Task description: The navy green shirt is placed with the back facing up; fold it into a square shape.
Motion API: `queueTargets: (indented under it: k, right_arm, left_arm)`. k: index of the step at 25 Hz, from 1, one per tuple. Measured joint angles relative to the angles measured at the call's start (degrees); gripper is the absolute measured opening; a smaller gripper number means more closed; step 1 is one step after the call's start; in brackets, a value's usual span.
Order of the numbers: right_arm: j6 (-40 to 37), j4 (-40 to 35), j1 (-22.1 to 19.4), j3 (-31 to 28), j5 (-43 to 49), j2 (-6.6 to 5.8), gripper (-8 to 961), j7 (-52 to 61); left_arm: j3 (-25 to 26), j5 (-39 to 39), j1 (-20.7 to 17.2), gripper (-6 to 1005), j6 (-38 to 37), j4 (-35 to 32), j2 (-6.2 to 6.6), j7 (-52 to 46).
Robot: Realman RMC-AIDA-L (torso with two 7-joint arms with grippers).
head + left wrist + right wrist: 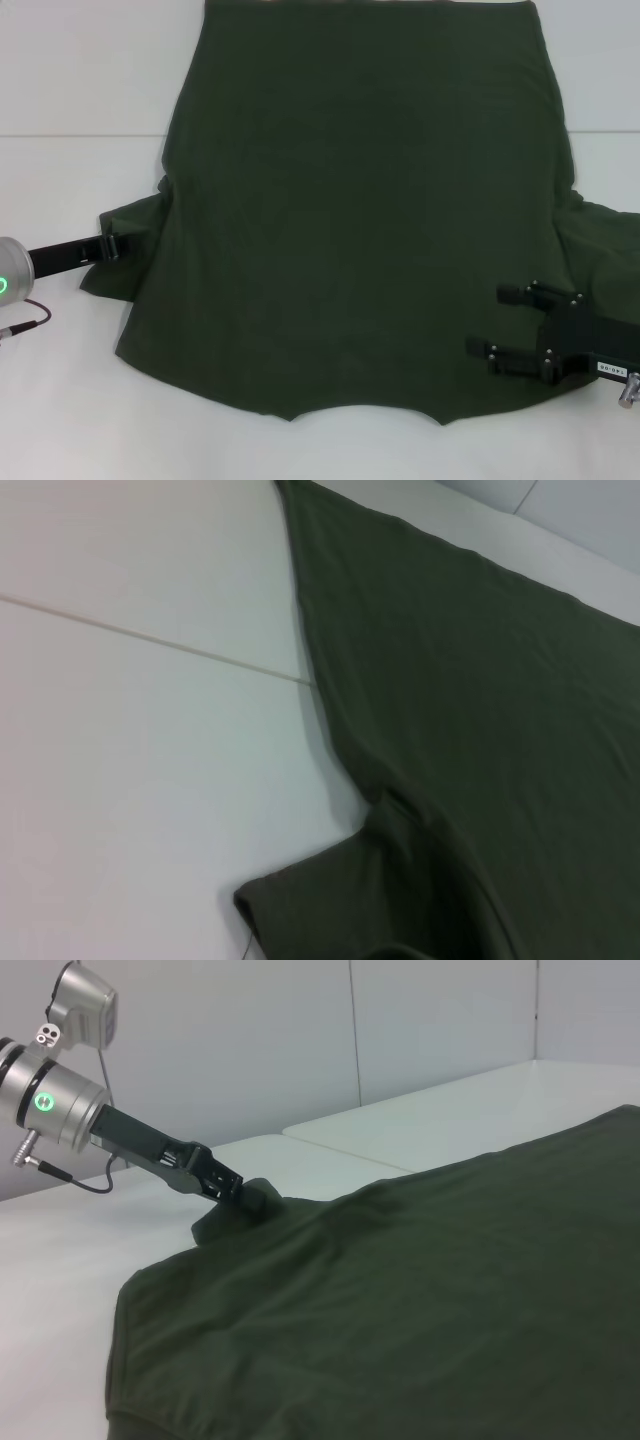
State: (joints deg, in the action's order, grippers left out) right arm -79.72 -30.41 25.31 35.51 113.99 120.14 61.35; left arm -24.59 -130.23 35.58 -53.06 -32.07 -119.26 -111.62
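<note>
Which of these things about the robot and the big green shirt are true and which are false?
1. The navy green shirt lies spread out on the white table. True.
2. The left gripper is at the shirt's sleeve on the robot's left side. True: both the head view and the right wrist view show its tip at that sleeve's edge.
3. The right gripper has its fingers squeezed shut. False: the two black fingers stand apart, open, over the cloth near the shirt's right side.
4. The shirt is already folded into a small square. False: it is still laid out, with both sleeves showing at the sides.
5. The shirt has a big picture printed on it. False: the cloth is plain dark green.
</note>
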Motion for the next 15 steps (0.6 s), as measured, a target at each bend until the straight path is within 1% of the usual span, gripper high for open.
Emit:
queueTargets:
  k: [1, 12, 15]
  right_arm:
    - [0.0, 0.0, 0.0, 0.0, 0.0, 0.00, 914, 0.0]
    - [0.0, 0.0, 0.3, 0.0, 0.0, 0.00, 914, 0.0]
    - [0.0, 0.0, 0.3, 0.0, 0.0, 0.00, 914, 0.0]
  left_arm:
    - [0.0, 0.0, 0.0, 187, 0.0, 0.0, 0.00, 0.0]
    - [-0.1, -0.3, 0.0, 1, 0.4, -0.4, 0.00, 0.0]
    - [-0.1, -0.3, -0.1, 1, 0.4, -1.2, 0.08, -0.3]
